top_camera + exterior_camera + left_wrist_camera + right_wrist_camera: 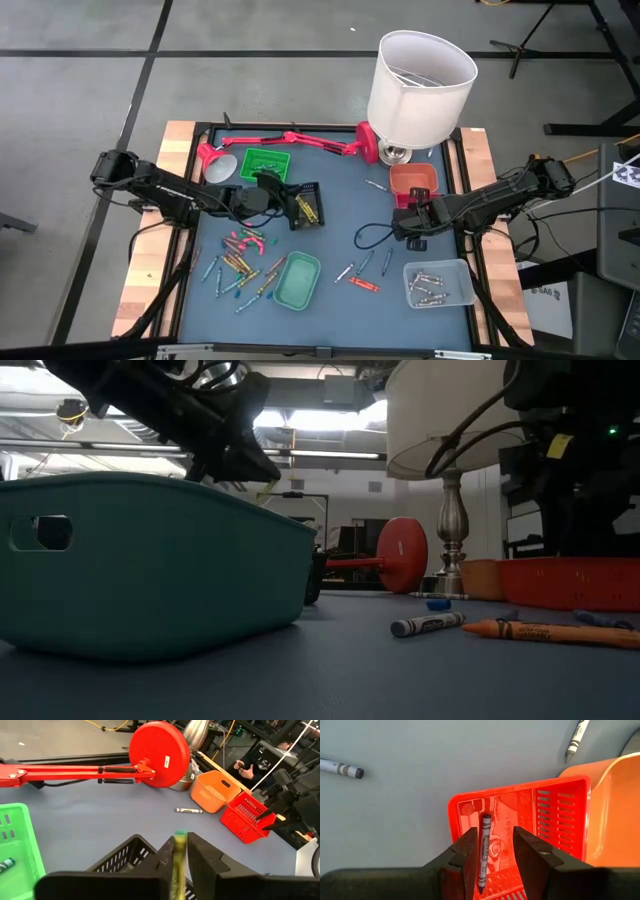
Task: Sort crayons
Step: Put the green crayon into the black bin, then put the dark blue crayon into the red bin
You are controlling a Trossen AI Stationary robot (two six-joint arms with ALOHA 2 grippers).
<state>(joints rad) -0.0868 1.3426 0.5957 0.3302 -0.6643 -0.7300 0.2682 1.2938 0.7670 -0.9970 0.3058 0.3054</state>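
Plainly, "Crayola" on the crayon (483, 851) — right gripper (492, 851) over red tray (560, 815).

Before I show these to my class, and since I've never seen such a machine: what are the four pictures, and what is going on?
It is a robot with two dark arms at a table, each ending in a two-finger claw. One picture looks straight down, one looks level along the tabletop, and two come from cameras on the wrists.

On the table lie loose crayons and small trays, with a white-shaded lamp at the back.

The left claw hangs over a black tray with a yellow-green crayon between its fingers. The right claw is over a red tray with a dark crayon between its fingers; the pictures do not show whether it is gripped or already lying in the tray.
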